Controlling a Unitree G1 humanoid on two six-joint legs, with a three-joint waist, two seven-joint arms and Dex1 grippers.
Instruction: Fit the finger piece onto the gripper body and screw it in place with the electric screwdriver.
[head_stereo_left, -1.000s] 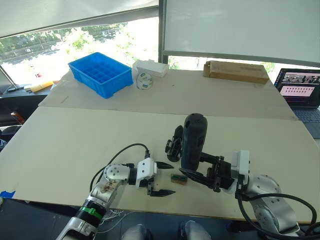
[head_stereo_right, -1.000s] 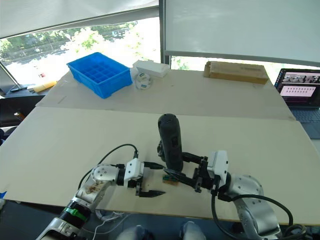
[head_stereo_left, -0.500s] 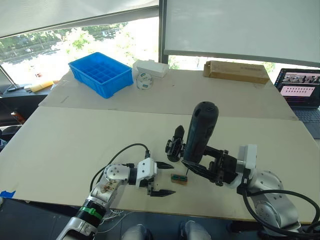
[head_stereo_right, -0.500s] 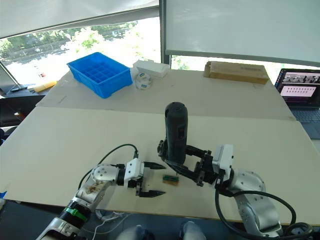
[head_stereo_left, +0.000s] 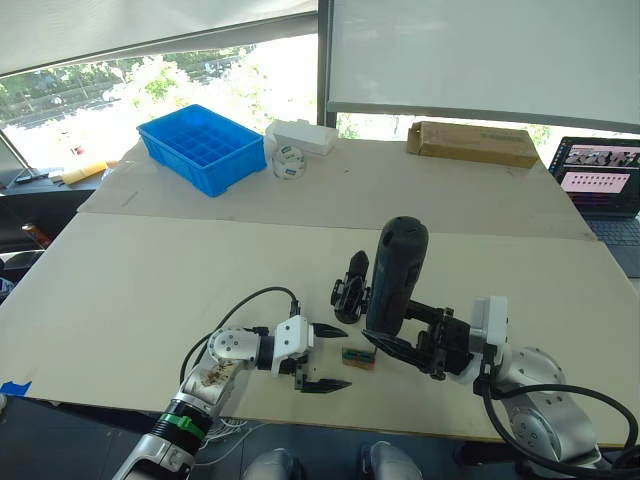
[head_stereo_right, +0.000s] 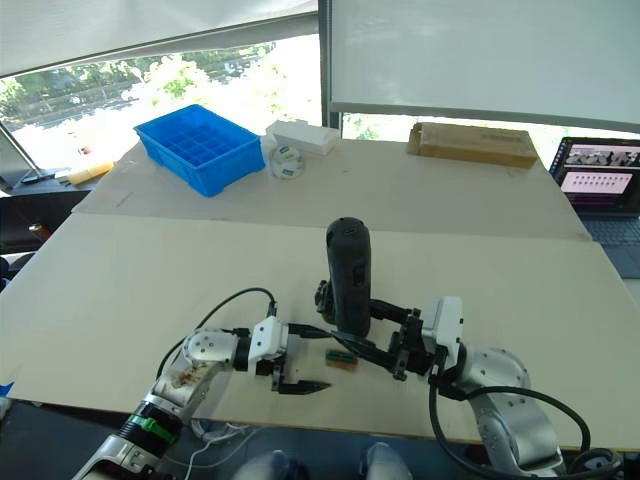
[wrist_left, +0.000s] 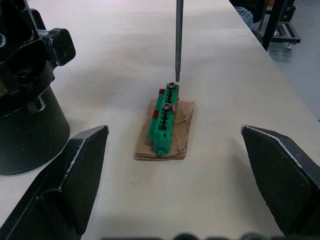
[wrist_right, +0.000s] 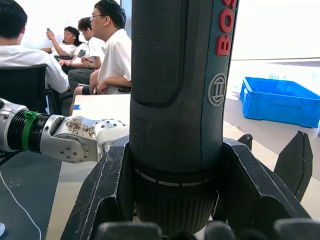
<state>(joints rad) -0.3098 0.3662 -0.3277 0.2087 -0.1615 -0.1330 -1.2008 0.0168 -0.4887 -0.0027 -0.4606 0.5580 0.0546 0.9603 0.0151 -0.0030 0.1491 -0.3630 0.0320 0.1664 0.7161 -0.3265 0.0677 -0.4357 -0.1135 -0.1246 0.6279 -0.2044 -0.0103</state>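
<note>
My right tool (head_stereo_left: 405, 343) grips the electric screwdriver (head_stereo_left: 394, 278) upright, bit just clear of a screw in the green block (wrist_left: 165, 120). Left tool (head_stereo_left: 325, 357) open, idle. Gripper body (head_stereo_left: 350, 290) just beyond. Step, I judge: collecting a screw; next, lift straight.

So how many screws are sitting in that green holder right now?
2 visible: one at the far end of the green holder directly under the screwdriver bit, one just behind it mid-strip. Others may be hidden.
</note>
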